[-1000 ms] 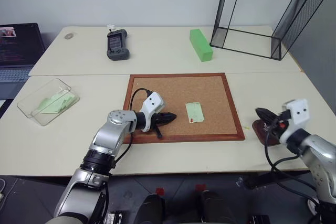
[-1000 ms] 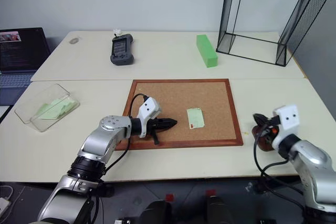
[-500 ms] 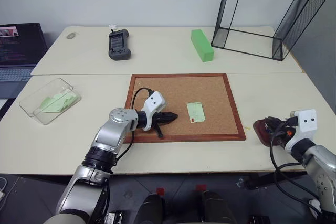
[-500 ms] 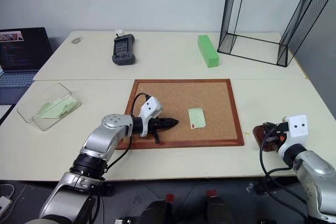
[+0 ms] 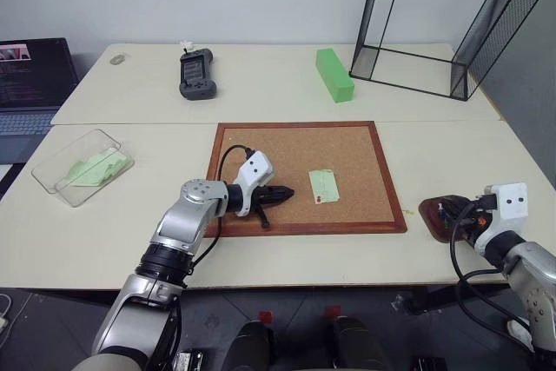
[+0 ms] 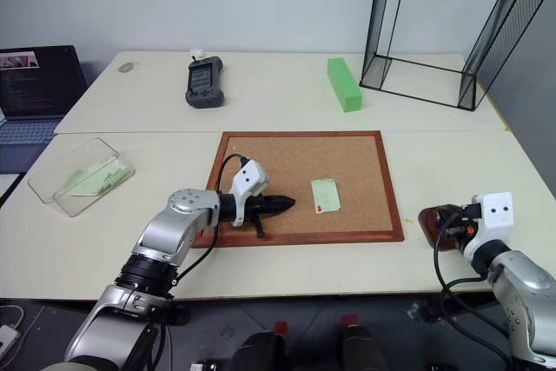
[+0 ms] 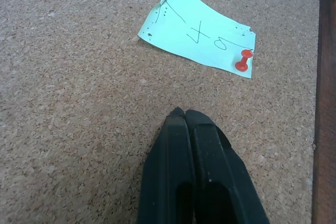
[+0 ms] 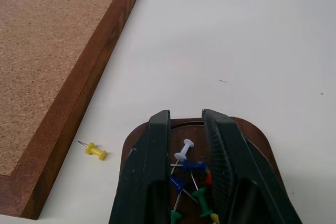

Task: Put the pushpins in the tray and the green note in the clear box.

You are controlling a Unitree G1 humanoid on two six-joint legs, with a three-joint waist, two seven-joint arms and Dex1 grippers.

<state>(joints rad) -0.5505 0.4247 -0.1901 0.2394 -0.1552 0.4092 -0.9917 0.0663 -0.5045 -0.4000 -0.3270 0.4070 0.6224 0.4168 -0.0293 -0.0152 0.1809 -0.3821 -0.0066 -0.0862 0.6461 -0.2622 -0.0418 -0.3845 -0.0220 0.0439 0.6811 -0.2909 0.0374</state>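
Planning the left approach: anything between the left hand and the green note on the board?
Nothing. In the left wrist view, bare cork board runs from the shut left hand to the green note, which a red pushpin pins at one corner.

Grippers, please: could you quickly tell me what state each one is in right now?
Left gripper: shut, empty, over the cork board.
Right gripper: open, holding nothing, above the tray of pushpins.
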